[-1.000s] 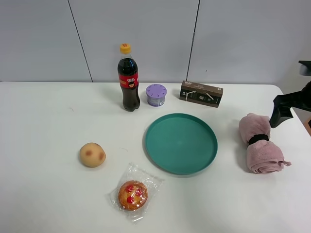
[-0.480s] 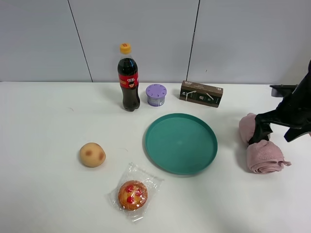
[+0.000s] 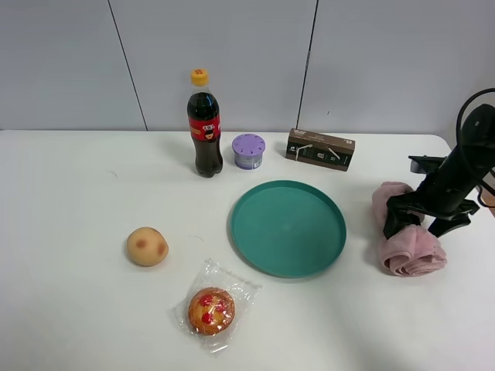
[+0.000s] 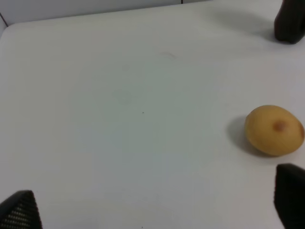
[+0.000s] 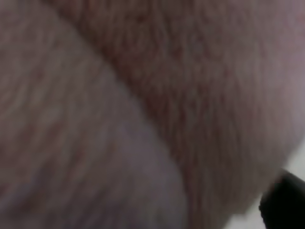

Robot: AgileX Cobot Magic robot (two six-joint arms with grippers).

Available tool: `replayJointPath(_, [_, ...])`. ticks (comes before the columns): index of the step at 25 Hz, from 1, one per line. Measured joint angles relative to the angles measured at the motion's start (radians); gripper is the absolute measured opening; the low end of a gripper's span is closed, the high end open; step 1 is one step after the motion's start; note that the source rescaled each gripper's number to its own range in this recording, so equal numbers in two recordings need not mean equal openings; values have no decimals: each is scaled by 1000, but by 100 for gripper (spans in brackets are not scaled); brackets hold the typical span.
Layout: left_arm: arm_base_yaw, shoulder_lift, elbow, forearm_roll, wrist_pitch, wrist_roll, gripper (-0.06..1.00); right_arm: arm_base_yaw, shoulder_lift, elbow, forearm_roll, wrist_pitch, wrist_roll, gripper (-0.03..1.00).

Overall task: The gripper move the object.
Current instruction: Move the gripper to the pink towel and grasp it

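Observation:
The rolled pink towel with a black band lies on the white table at the right, just right of the teal plate. My right gripper is down over the towel's middle, its black jaws standing wide apart on either side of the roll at the band. The right wrist view is filled with pink towel fabric at very close range, with one black fingertip at the edge. My left gripper is open and empty above bare table and does not show in the high view.
A cola bottle, a purple can and a brown box stand along the back. A round yellow bun lies at the left, also in the left wrist view. A wrapped muffin lies at the front.
My right gripper came in from the right edge and dropped onto the towel's middle. The towel shifted slightly left towards the plate and looks pressed. Nothing else moved.

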Motion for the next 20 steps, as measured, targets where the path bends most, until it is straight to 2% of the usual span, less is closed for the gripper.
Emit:
replayJointPath(5, [0,0,0,0,0,0,100,38,15,0,50,-68,-22,57])
replayJointPath(10, [0,0,0,0,0,0,100,64,15,0,85,-90,-24,51])
replayJointPath(11, [0,0,0,0,0,0,100,66,15,0,92,-88,-24,47])
replayJointPath(12, [0,0,0,0,0,0,100,68,15,0,92,-82,-24,40])
replayJointPath(15, [0,0,0,0,0,0,100,69,15,0,101,-61,-20,3])
replayJointPath(16, [0,0,0,0,0,0,100,69,15,0,102,-53,-13,0])
replayJointPath(20, [0,0,0,0,0,0,100,69,15,0,113,-23,14,0])
